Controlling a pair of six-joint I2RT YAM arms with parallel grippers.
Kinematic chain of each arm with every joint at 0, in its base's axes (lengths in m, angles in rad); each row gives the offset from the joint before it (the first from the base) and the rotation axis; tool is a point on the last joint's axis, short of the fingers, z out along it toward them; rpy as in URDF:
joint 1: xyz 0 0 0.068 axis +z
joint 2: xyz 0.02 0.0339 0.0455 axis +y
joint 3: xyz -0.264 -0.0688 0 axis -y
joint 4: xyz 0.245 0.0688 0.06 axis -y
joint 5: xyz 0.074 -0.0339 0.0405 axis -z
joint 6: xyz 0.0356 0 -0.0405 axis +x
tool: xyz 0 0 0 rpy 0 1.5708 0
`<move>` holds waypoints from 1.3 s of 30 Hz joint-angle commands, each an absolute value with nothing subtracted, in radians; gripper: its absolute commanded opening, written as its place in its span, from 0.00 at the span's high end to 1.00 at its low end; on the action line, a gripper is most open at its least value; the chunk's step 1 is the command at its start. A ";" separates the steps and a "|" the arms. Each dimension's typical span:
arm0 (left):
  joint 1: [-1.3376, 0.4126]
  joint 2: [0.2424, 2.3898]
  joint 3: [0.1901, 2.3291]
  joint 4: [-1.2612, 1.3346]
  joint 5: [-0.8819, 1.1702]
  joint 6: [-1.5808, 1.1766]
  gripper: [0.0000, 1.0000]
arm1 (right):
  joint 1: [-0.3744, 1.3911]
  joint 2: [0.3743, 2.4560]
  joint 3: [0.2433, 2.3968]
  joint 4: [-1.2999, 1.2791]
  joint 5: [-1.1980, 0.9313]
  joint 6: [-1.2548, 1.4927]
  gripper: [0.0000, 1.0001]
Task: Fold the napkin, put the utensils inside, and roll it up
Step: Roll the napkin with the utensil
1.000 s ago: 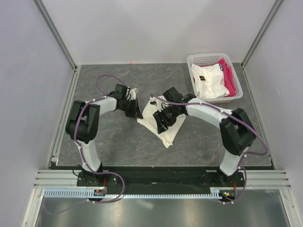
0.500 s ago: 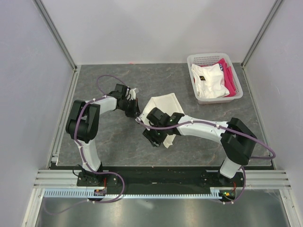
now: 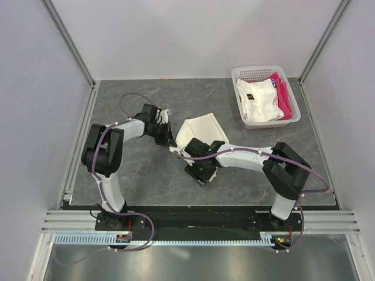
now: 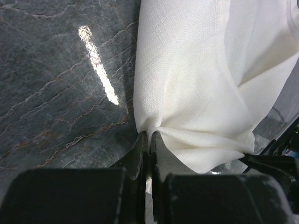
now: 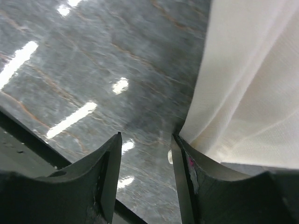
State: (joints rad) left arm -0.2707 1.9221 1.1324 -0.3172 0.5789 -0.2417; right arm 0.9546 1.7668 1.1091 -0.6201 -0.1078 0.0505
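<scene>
The cream-white napkin (image 3: 202, 130) lies crumpled at mid-table between the two arms. My left gripper (image 3: 168, 140) is shut on the napkin's left corner, and in the left wrist view the cloth (image 4: 196, 79) bunches where the gripper (image 4: 149, 136) pinches it. My right gripper (image 3: 197, 174) hangs low at the napkin's near end. Its jaws (image 5: 145, 140) stand open with only bare table between them. The napkin (image 5: 252, 93) drapes against the outside of the right finger (image 5: 183, 163). The utensils are out of view.
A white basket (image 3: 237, 73) stands at the back right, holding a white garment (image 3: 258, 99) and a pink cloth (image 3: 285, 93). The table is dark grey stone (image 3: 135, 175). Metal frame posts stand at the back corners.
My right arm has swung from the napkin's middle toward the near side. The napkin's far part now shows as a broader sheet. The left gripper has kept its hold in place.
</scene>
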 commanded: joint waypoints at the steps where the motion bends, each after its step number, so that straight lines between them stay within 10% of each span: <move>1: -0.268 1.956 1.135 -0.373 0.515 -0.201 0.98 | 0.934 1.755 1.170 -0.678 -0.043 0.031 0.46; 39: -0.268 1.985 1.170 -0.411 0.531 -0.221 0.98 | 1.031 1.873 1.235 -0.250 0.299 -0.276 0.46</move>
State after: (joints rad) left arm -0.2703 1.9446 1.1679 -0.3649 0.5858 -0.2420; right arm 1.0321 1.8511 1.1946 -0.2909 0.2569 -0.2413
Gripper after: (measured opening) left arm 0.044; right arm 0.539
